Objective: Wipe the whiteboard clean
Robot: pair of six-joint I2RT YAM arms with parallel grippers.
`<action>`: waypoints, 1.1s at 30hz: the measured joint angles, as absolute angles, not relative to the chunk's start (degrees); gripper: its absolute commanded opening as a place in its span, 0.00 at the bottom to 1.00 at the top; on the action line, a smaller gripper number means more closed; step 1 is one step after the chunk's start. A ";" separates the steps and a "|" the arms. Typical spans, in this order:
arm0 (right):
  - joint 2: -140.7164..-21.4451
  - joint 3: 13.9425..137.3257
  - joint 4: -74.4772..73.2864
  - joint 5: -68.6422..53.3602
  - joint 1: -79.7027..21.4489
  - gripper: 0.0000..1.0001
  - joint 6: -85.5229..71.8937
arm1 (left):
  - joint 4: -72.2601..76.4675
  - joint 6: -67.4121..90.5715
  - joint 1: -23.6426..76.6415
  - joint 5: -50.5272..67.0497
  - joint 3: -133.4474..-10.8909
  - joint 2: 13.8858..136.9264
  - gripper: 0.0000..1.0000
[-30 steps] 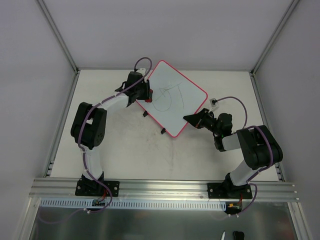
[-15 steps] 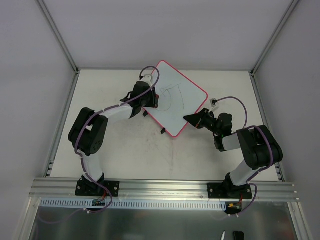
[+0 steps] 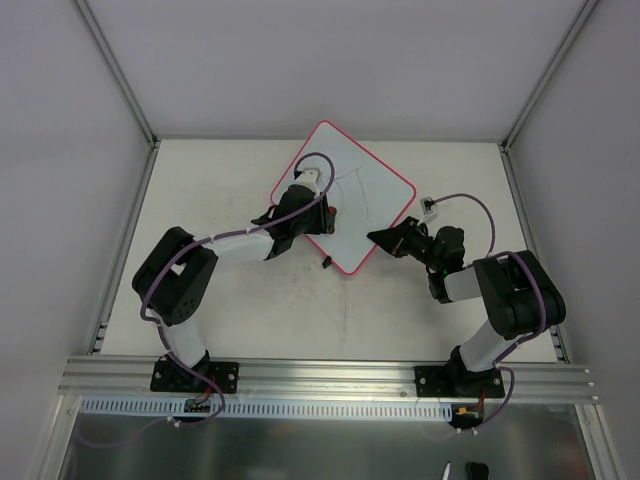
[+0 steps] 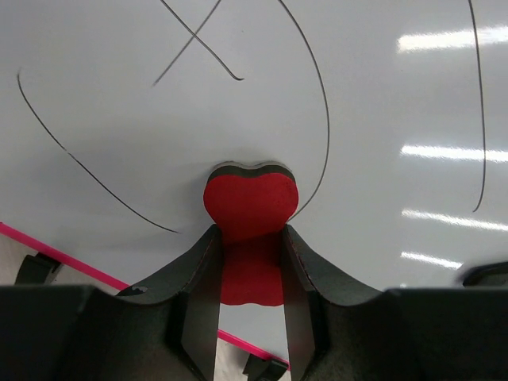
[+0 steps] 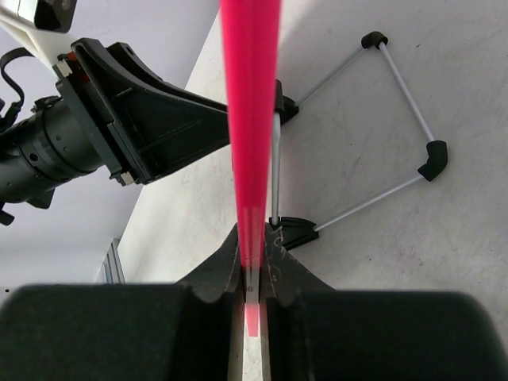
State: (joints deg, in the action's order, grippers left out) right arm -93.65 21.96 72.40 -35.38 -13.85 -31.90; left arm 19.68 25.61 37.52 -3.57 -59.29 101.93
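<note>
One glossy round-cornered whiteboard (image 3: 370,185); matte red bow-shaped eraser (image 4: 250,202).

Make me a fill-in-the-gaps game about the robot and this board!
1. The left end effector holds a ___ eraser.
2. The pen lines on the whiteboard are ___.
3. The right end effector clamps the whiteboard's ___ rim.
Missing words: red; black; pink.
</note>
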 measured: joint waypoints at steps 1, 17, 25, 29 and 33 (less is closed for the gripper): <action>-93.65 21.96 72.36 -35.35 -13.85 0.00 -31.88 | 19.81 25.93 37.87 -3.60 -59.07 101.80 0.05; -93.65 21.96 72.14 -35.16 -13.87 0.00 -31.73 | 19.53 26.20 32.25 2.44 -60.07 102.98 0.05; -93.65 22.20 72.47 -35.46 -14.04 0.00 -31.94 | 16.56 24.80 23.75 2.50 -63.00 106.43 0.06; -93.65 22.26 72.49 -35.35 -14.13 0.00 -31.99 | 13.54 23.38 23.24 2.44 -65.82 107.57 0.06; -93.65 22.28 72.49 -35.22 -14.13 0.00 -32.03 | 11.11 22.87 23.18 2.42 -68.10 108.42 0.06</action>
State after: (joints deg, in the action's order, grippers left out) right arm -93.65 22.28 72.49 -35.22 -14.13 -32.03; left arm 11.11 22.87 23.18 2.42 -68.10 108.42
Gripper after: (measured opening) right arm 0.083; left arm 0.301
